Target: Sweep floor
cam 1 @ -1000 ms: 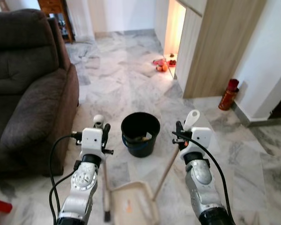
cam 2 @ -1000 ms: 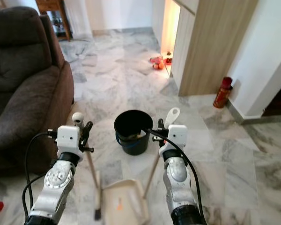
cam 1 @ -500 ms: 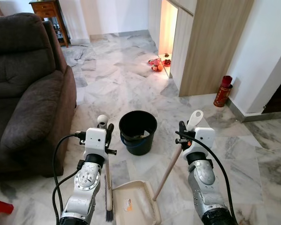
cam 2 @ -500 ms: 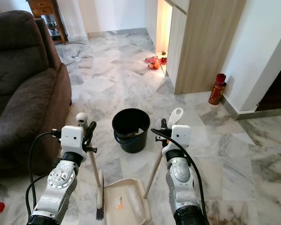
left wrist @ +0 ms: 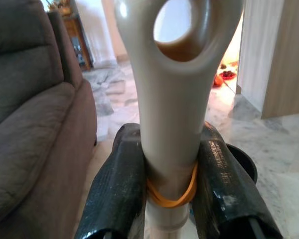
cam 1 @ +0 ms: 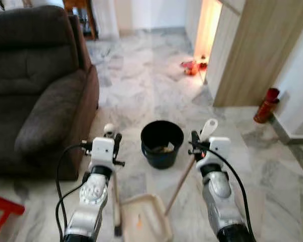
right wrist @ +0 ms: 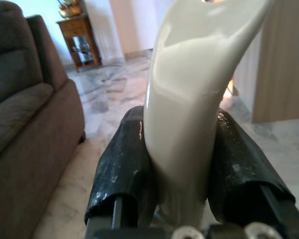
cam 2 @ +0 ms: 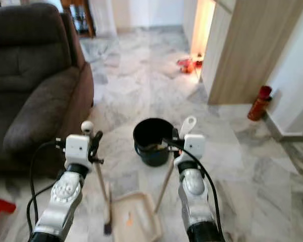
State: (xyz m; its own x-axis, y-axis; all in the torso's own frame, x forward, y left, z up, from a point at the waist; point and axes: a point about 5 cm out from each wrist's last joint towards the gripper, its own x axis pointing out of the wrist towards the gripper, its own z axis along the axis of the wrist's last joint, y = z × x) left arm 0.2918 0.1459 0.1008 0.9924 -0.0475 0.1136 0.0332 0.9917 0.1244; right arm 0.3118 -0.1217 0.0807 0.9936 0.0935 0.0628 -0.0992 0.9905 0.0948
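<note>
- Bright, even daylight; warm orange glow spilling from the lit recess (cam 1: 210, 22) at upper right onto the marble floor (cam 1: 141, 85).
- Soft motion blur across both eye views, worst along the lower edge.
- Wrist views sharp on near handles, glossy highlights; backgrounds slightly soft.

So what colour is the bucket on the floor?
The bucket is black, with something brownish inside. It shows best in the left eye view.

- Place was a home, living rm by the look of it.
- Dark brown sofa (cam 1: 38, 85) stood on a marble floor (cam 1: 141, 85), w/ a small wooden side table (right wrist: 79, 37) against the far wall.
- Wood-panelled cabinet (cam 1: 252, 55) had a lit opening at floor level; small red & orange items (cam 1: 192, 66) lay there.
</note>
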